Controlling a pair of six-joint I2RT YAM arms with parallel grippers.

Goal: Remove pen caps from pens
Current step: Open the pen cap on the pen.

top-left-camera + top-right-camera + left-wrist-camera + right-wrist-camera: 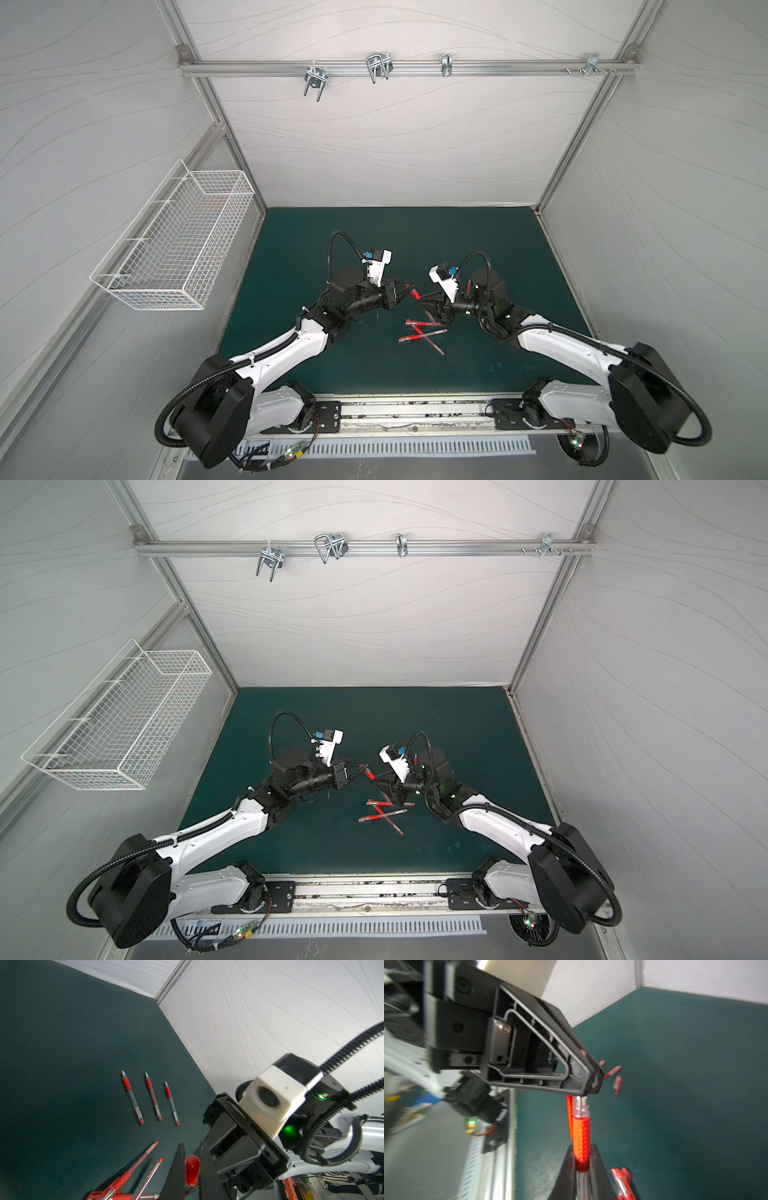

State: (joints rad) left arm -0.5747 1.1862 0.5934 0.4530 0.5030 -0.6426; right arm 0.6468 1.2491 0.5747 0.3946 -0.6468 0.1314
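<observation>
The left jaws were clamped on the cap (192,1169), the right jaws on the pen (581,1136), its length running straight between them.

3 uncapped pens (153,1096) lie parallel; several red caps (613,1071) lie loose.

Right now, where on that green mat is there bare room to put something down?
Bare: the mat along the back wall, and its near edge by the metal rail. Crowded: around the pen heap in the middle.
</observation>
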